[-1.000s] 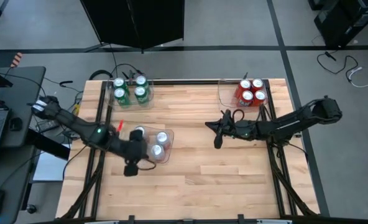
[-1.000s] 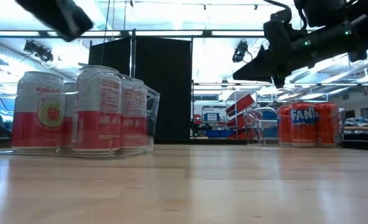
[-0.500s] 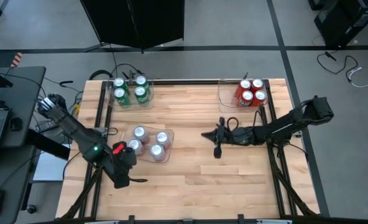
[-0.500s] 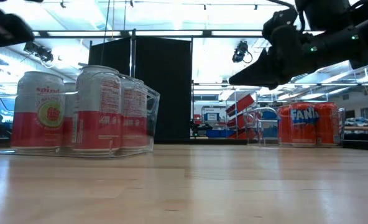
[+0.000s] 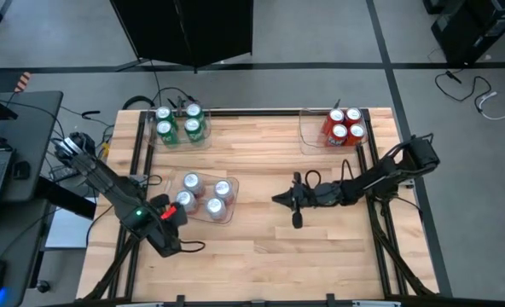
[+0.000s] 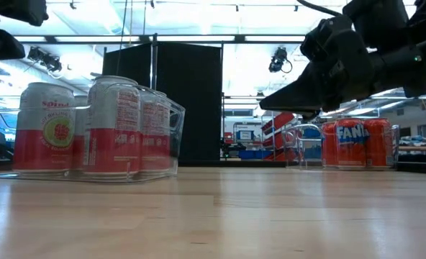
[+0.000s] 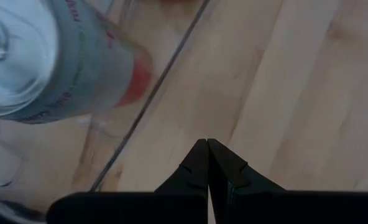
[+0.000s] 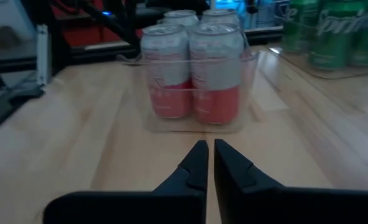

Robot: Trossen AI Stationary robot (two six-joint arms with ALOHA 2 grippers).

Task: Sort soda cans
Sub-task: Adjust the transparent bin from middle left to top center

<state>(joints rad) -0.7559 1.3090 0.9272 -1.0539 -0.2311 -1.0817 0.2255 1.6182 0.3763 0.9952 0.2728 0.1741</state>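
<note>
Right now the left gripper (image 5: 169, 249) hangs over the table's (image 5: 321, 247) near-left edge with its fingers pressed together and nothing between them — in its wrist view the two tips (image 7: 207, 157) meet over bare wood, just beside the corner of a clear tray (image 7: 148, 106) and one silver-white can (image 7: 53, 62) inside it. The right gripper (image 5: 297, 207) sits above the middle of the table, also drawn nearly closed and empty, with only a thin slit between its fingers (image 8: 206, 163); it points toward the left side, well apart from any can.

Nearest the left gripper, the four silver-white cans (image 5: 205, 194) stand upright in their clear tray (image 5: 229, 216) on the left half of the table — the right wrist view sees them straight ahead, red-banded at the bottom (image 8: 193, 65). Four green cans (image 5: 178, 124) stand in a second tray at the far-left corner. Four red cans (image 5: 345, 125) stand in a third tray (image 5: 308, 136) at the far-right corner. In the low view the silver-white group (image 6: 98, 126) is at the left and the red group (image 6: 357, 142) at the right, the right arm's gripper (image 6: 285, 99) hanging above the wood between them.
</note>
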